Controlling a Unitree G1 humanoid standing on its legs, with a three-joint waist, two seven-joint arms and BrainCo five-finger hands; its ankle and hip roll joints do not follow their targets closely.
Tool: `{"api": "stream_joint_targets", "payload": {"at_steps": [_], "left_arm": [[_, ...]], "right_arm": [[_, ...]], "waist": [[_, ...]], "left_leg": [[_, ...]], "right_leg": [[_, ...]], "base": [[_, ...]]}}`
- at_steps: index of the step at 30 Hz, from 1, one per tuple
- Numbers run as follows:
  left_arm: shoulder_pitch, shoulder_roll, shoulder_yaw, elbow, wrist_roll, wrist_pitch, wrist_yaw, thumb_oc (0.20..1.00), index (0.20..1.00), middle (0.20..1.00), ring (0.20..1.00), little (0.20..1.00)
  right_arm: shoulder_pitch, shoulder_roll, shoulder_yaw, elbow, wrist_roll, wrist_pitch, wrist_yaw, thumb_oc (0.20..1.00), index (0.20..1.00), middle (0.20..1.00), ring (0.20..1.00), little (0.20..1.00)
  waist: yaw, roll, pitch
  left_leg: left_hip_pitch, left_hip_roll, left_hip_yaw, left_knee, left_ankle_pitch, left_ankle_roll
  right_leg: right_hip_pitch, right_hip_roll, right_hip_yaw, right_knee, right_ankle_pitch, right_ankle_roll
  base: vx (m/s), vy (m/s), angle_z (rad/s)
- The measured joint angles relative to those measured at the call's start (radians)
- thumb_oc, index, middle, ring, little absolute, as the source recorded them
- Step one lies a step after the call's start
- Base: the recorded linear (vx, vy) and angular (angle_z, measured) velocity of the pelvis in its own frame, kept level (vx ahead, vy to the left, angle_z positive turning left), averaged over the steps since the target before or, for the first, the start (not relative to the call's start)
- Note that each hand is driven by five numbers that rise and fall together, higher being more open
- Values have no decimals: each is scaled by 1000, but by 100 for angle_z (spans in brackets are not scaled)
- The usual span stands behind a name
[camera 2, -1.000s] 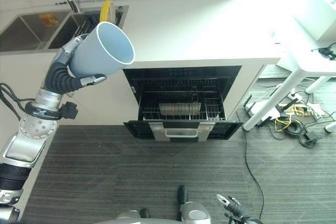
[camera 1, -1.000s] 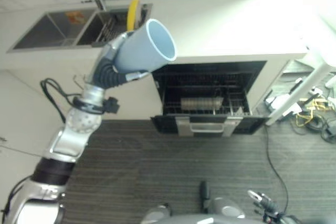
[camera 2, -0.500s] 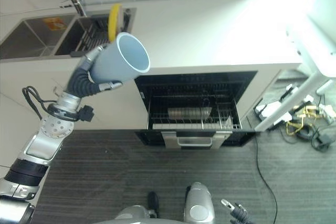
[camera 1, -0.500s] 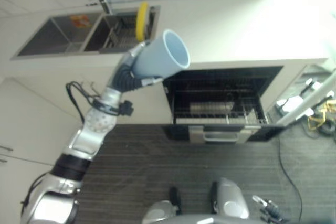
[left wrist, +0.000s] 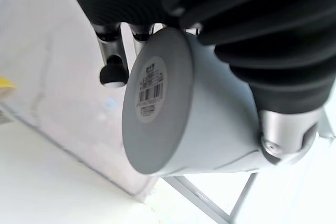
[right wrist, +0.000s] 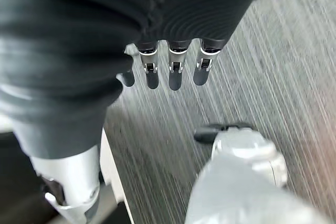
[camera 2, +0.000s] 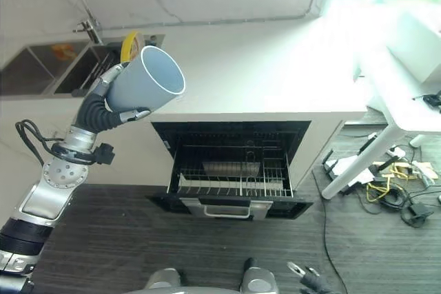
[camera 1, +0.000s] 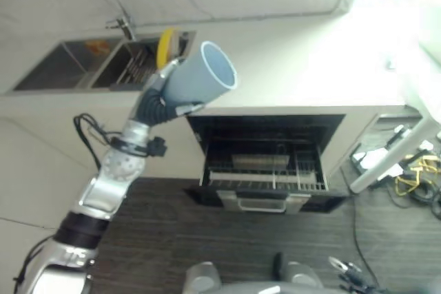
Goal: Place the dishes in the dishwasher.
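**Cup held high, rack waiting below**

Left hand [camera 2: 117, 101] is grasping the pale blue cup [camera 2: 148, 79], fingers curled round its body, upper left of frame, above the counter edge [camera 2: 275, 116]. Right hand [right wrist: 168, 72] is hanging idle w/ fingers relaxed. Risk: cup rim clipping the counter edge while lowering twd the dishwasher [camera 2: 231, 163] rack at centre. Floor in front is offering open room.

Daylight glare washes the countertop [camera 2: 275, 53]; views soft.
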Motion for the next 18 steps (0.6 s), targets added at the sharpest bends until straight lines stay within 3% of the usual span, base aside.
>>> {"api": "stream_joint_targets", "payload": {"at_steps": [4, 5, 6, 11, 14, 15, 17, 18], "left_arm": [[-3, -26, -3, 2, 4, -14, -2, 200, 200, 200, 200, 200], [-3, -42, -5, 1, 5, -14, -2, 200, 200, 200, 200, 200], [-9, -52, -5, 2, 4, -14, -2, 200, 200, 200, 200, 200], [1, -85, -4, 7, -58, -7, 0, 200, 200, 200, 200, 200], [5, -132, -5, 7, -180, -5, -28, 200, 200, 200, 200, 200], [36, -213, 0, 5, -289, -8, -56, 200, 200, 200, 200, 200], [111, -287, 0, 1, -410, -6, -98, 200, 200, 200, 200, 200], [170, -360, -11, 3, -505, -5, -133, 200, 200, 200, 200, 200]], "right_arm": [[30, -6, -13, -26, 48, -47, 4, 1000, 1000, 1000, 1000, 1000], [45, -6, -24, -49, 50, -63, 13, 1000, 1000, 1000, 1000, 1000], [61, -8, -33, -84, 57, -76, 15, 1000, 1000, 1000, 1000, 1000], [139, 68, -51, -478, 193, -131, 6, 1000, 1000, 1000, 1000, 1000], [150, 106, -103, -523, 268, -186, -10, 1000, 1000, 1000, 1000, 1000], [204, 118, -151, -625, 273, -224, -34, 1000, 1000, 1000, 1000, 1000], [254, 124, -183, -821, 273, -315, -53, 1000, 1000, 1000, 1000, 1000], [273, 125, -229, -1040, 272, -400, -91, 1000, 1000, 1000, 1000, 1000]], "waist": [[-50, 26, -17], [-58, 46, -25], [-67, 69, -28], [-78, 3, -8], [-85, -23, -7], [-93, -21, -8], [-106, -16, -4], [-140, -17, -4]], "left_leg": [[98, -9, 6, -123, 28, 2], [123, -13, 23, -126, 57, 18], [129, -12, 23, -128, 38, 48], [121, -64, 75, -128, 23, 45], [122, -76, 91, -129, 20, 43], [124, -81, 101, -129, 18, 45], [137, -80, 124, -129, 12, 51], [143, -78, 145, -129, 8, 55]], "right_leg": [[38, 23, 12, -39, 3, -9], [35, 30, 13, -34, 9, -9], [26, 41, 12, -30, 13, 1], [-22, -21, 47, -10, 16, 55], [-32, -32, 63, -9, 21, 66], [-38, -33, 73, -6, 23, 67], [-39, -28, 100, -13, 30, 71], [-40, -21, 117, -24, 37, 73]], "base": [[94, 122, -18], [0, 0, 0], [4, 17, -4], [-20, -25, -16], [-16, -23, -17], [4, 0, -29], [22, 6, -46], [24, 15, -48]]}}
